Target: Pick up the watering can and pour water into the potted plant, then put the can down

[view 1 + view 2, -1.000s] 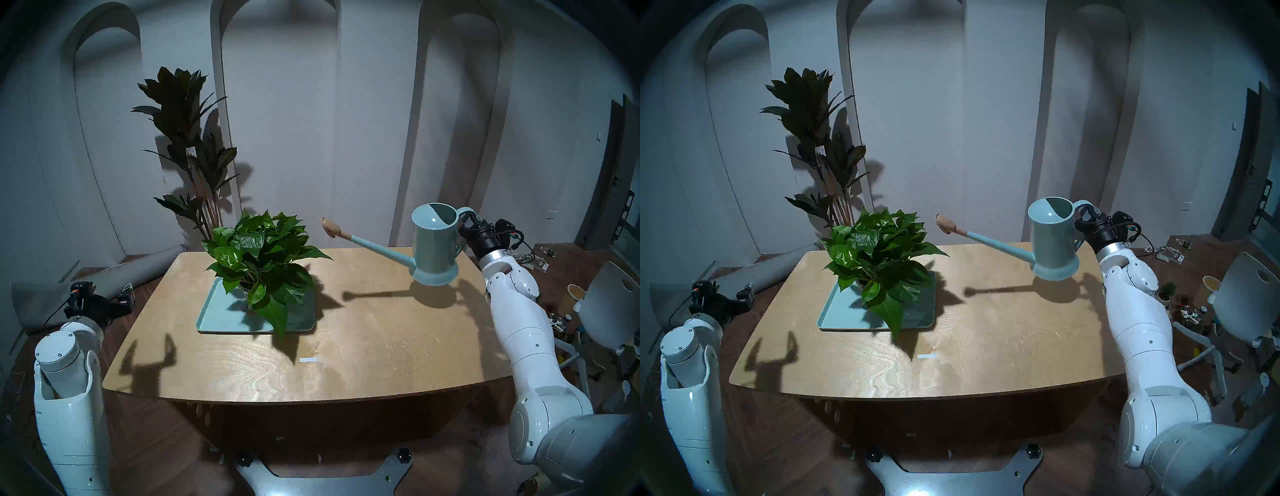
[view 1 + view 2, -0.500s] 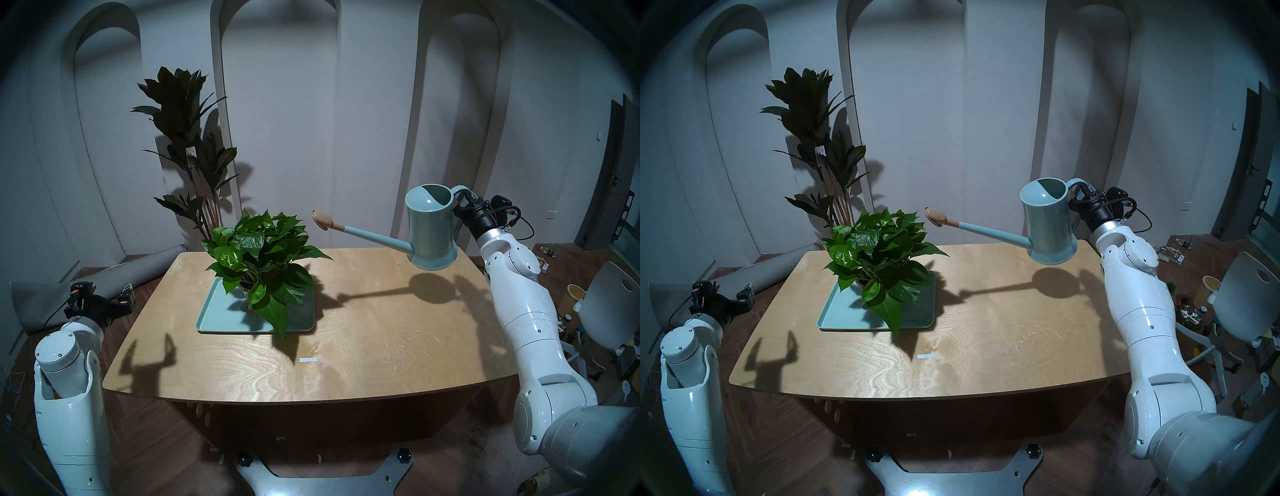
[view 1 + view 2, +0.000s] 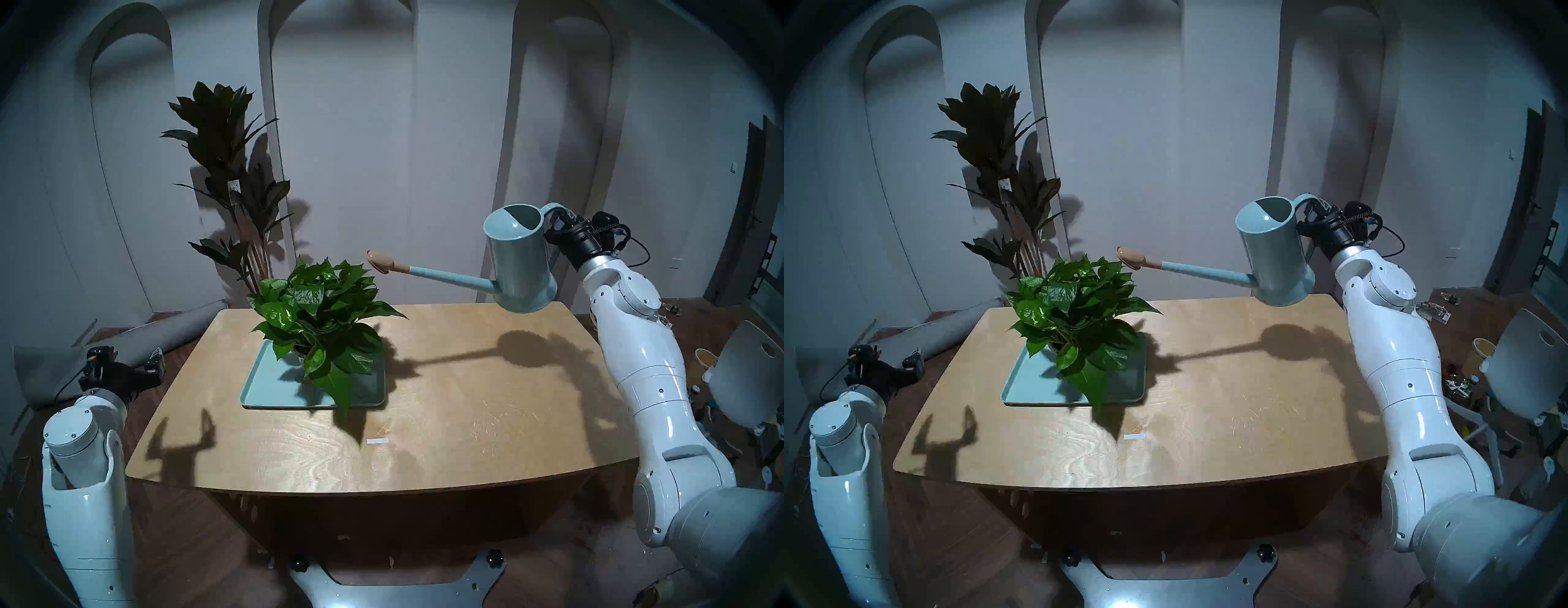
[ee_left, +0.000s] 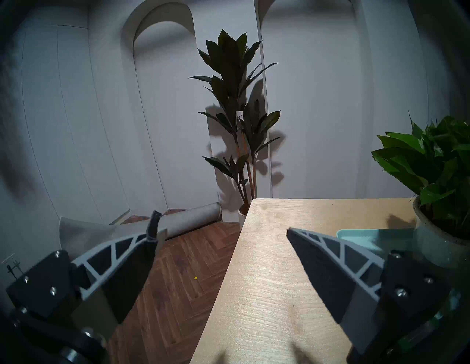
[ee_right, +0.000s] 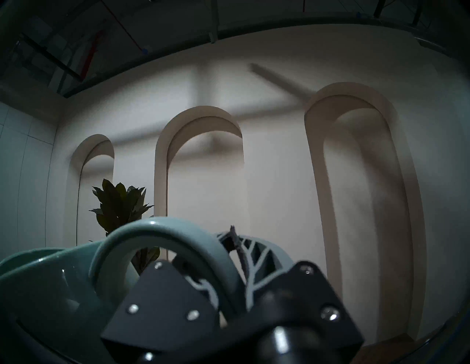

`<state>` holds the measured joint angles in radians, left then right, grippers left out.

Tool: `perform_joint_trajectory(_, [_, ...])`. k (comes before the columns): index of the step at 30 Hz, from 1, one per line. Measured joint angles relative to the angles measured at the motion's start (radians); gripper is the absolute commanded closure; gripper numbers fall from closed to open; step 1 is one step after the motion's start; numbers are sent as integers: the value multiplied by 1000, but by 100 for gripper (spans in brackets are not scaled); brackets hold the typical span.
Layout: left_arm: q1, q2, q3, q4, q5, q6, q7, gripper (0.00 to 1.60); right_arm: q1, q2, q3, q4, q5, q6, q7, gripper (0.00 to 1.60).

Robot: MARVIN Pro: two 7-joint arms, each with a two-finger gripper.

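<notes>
Step in hand: carrying the can point(image 3: 519, 259) toward the plant point(image 3: 322, 310). Right gripper point(image 3: 559, 221) has its jaws clamped on the loop handle; can is aloft over the worktop's point(image 3: 445, 424) far right, tipped slightly, rose point(image 3: 380, 260) just short of the leaves, level with their tops.

Next: shift left until rose is over the foliage, then tilt further.

Left gripper point(image 4: 221, 226) idles, jaws apart, at worktop's left edge. Plant sits on a tray point(image 3: 263, 392). Tall dark plant point(image 3: 231, 170) behind; path looks clear.

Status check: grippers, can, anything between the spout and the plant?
Right gripper shut on watering can handle, can airborne, spout toward potted plant. Left gripper open, empty, beside the table. Nothing blocking; rose head short of the leaves.
</notes>
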<state>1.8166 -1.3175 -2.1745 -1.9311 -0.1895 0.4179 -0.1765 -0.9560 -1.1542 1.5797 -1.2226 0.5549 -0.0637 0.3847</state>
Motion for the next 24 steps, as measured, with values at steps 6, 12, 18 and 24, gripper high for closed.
perform_joint_trajectory(6, [0, 0, 0, 2, 0, 0, 0, 0, 18, 6, -21, -33, -39, 24, -20, 160])
perform_joint_trajectory(12, [0, 0, 0, 4, 0, 0, 0, 0, 39, 17, -26, -69, -77, 57, -40, 160])
perform_joint_trajectory(18, [0, 0, 0, 6, 0, 0, 0, 0, 58, 31, -28, -93, -111, 86, -55, 160])
perform_joint_trajectory(24, [0, 0, 0, 7, 0, 0, 0, 0, 82, 43, -38, -119, -155, 128, -69, 160])
